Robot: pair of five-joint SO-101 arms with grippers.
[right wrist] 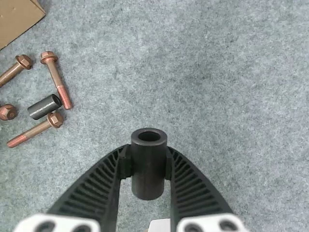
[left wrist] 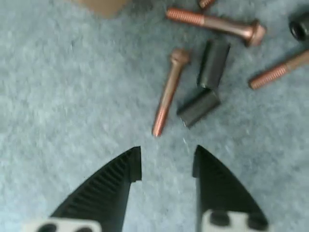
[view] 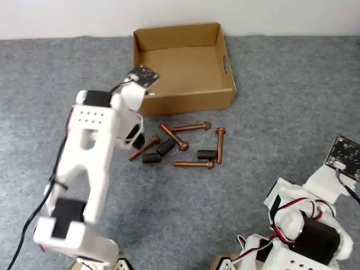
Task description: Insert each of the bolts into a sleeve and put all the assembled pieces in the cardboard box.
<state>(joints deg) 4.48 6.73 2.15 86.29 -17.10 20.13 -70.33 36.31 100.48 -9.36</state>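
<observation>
While left fingers [left wrist: 116, 179] gape near a bolt [left wrist: 167, 94], right fingers [right wrist: 104, 183] clamp a sleeve [right wrist: 148, 166].

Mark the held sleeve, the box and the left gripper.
Held sleeve [right wrist: 148, 166]: right wrist view, its side wall.
Box [view: 188, 102]: high view, front wall.
Left gripper [left wrist: 166, 162]: left wrist view, midway between its fingertips.

Grey carpet-like mat [view: 281, 112] covers the table, fuzzy and mottled in texture. White band [view: 67, 17] along the far edge, possibly a wall. Light even; shadows soft and faint.
</observation>
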